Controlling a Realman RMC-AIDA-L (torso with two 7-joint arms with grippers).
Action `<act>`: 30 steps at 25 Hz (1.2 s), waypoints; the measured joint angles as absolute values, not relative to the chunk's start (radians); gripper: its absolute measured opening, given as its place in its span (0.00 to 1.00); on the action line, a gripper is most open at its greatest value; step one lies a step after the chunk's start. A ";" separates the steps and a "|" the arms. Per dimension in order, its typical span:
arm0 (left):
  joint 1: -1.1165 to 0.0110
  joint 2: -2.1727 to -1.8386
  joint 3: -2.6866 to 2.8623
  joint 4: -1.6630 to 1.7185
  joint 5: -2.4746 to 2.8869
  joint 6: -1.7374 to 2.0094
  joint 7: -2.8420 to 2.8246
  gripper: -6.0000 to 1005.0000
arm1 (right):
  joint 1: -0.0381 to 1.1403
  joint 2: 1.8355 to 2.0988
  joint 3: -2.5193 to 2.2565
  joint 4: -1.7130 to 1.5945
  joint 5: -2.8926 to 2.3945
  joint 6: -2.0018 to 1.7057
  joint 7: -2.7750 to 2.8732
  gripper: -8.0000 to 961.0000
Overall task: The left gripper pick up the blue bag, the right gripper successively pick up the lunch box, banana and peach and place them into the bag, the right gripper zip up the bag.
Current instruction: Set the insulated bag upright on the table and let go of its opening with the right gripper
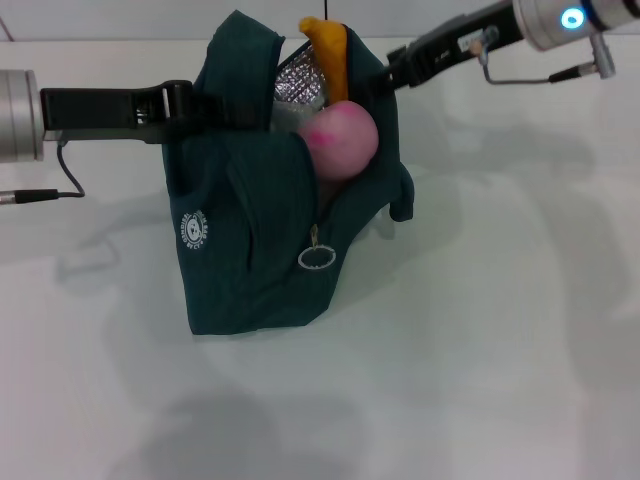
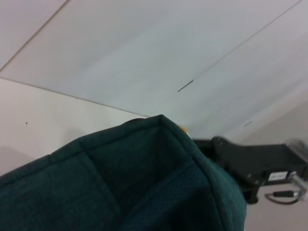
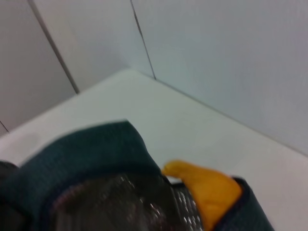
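From the head camera, the blue bag [image 1: 255, 230] is standing on the white desk [image 1: 480, 350], mouth open. The left tool [image 1: 200, 108] is reaching in from the left and clamping the bag's upper left edge. The right tool [image 1: 385, 75] is sitting at the bag's far right rim; I cannot tell how its fingers stand. The peach [image 1: 342, 140] is bulging from the opening, with the banana [image 1: 328, 50] sticking up behind it against the silver lining [image 1: 298, 85]. A round white logo [image 1: 194, 230] on the bag's front is too small to read, and a zipper ring [image 1: 316, 257] is hanging right of it.

The left wrist camera is showing the bag's fabric [image 2: 144, 183] close up, with the right arm [image 2: 255, 163] beyond.

The right wrist camera is looking down on the bag's rim [image 3: 96, 144], banana tip [image 3: 207, 187] and lining [image 3: 125, 202].
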State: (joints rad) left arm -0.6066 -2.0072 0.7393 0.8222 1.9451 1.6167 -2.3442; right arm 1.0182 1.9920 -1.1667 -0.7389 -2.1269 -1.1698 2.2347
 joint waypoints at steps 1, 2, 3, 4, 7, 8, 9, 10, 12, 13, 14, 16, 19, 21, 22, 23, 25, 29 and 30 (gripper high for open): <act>-0.606 -2.007 0.739 0.822 1.945 1.617 -2.343 0.04 | 1.021 1.997 -1.166 -0.734 -2.146 -1.164 2.240 0.80; -0.606 -2.008 0.739 0.822 1.945 1.616 -2.342 0.04 | 1.021 2.001 -1.166 -0.732 -2.155 -1.158 2.243 0.80; -0.606 -2.008 0.739 0.822 1.945 1.616 -2.342 0.04 | 1.022 2.006 -1.166 -0.730 -2.167 -1.148 2.245 0.80; -0.606 -2.008 0.739 0.822 1.945 1.615 -2.341 0.04 | 1.022 2.008 -1.166 -0.729 -2.171 -1.142 2.245 0.80; -0.606 -2.009 0.739 0.822 1.945 1.615 -2.341 0.04 | 1.023 2.012 -1.173 -0.720 -2.178 -1.124 2.246 0.80; -0.606 -2.010 0.739 0.822 1.945 1.615 -2.341 0.04 | 1.024 2.012 -1.174 -0.717 -2.178 -1.120 2.246 0.80; -0.606 -2.010 0.739 0.822 1.945 1.615 -2.341 0.04 | 1.024 2.012 -1.176 -0.714 -2.178 -1.115 2.246 0.80; -0.605 -2.010 0.739 0.822 1.945 1.615 -2.341 0.04 | 1.024 2.012 -1.176 -0.710 -2.177 -1.110 2.246 0.80; -0.605 -2.010 0.739 0.822 1.945 1.615 -2.341 0.04 | 1.023 2.013 -1.174 -0.709 -2.172 -1.105 2.246 0.80; -0.604 -2.010 0.739 0.822 1.945 1.615 -2.341 0.04 | 1.022 2.015 -1.173 -0.709 -2.169 -1.105 2.247 0.80; -0.604 -2.010 0.739 0.822 1.945 1.614 -2.340 0.04 | 1.022 2.016 -1.172 -0.709 -2.168 -1.105 2.247 0.80; -0.604 -2.010 0.739 0.822 1.945 1.614 -2.340 0.04 | 1.022 2.019 -1.174 -0.707 -2.168 -1.107 2.249 0.80; -0.604 -2.009 0.739 0.820 1.945 1.613 -2.334 0.04 | 1.024 2.022 -1.176 -0.699 -2.167 -1.110 2.253 0.80; -0.606 -2.009 0.739 0.815 1.945 1.612 -2.330 0.04 | 1.026 2.022 -1.177 -0.697 -2.167 -1.112 2.256 0.78; -0.607 -2.009 0.739 0.812 1.945 1.609 -2.328 0.04 | 1.026 2.022 -1.177 -0.697 -2.167 -1.114 2.257 0.76; -0.607 -2.008 0.739 0.811 1.945 1.607 -2.327 0.04 | 1.026 2.022 -1.177 -0.697 -2.167 -1.117 2.257 0.74; -0.607 -2.007 0.739 0.811 1.945 1.604 -2.327 0.04 | 1.026 2.022 -1.178 -0.701 -2.167 -1.121 2.257 0.70; -0.605 -2.006 0.739 0.810 1.945 1.604 -2.327 0.04 | 1.023 2.022 -1.185 -0.711 -2.158 -1.123 2.249 0.61; -0.604 -2.006 0.739 0.810 1.945 1.603 -2.327 0.04 | 1.023 2.022 -1.190 -0.715 -2.156 -1.124 2.248 0.59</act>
